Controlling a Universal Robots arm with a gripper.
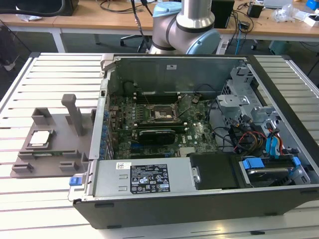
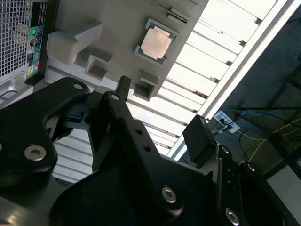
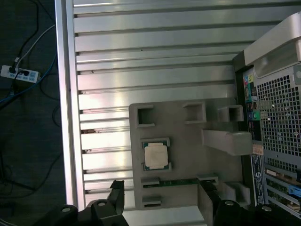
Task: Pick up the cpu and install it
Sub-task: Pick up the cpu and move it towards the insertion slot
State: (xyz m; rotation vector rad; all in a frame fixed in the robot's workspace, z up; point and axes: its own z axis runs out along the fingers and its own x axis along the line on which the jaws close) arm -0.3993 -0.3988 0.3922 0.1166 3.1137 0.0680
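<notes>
Slatted silver metal table [image 1: 50,69] fills the foreground, wooden desks [image 1: 99,20] stand in the bkgd. Small square silver-topped cpu [image 1: 40,138] lies flat in a recess of the grey plastic tray w/ upright posts [image 1: 62,149], just beside the open black computer case [image 1: 199,204]. Black gripper [image 3: 161,188] hangs over the tray, fingers spread apart, nothing between them.

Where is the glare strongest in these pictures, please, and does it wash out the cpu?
In the second wrist view the table slats blow out to white, yet the cpu is readable; in the first wrist view the table slats carry milder sheen; the exterior view is evenly lit.
</notes>
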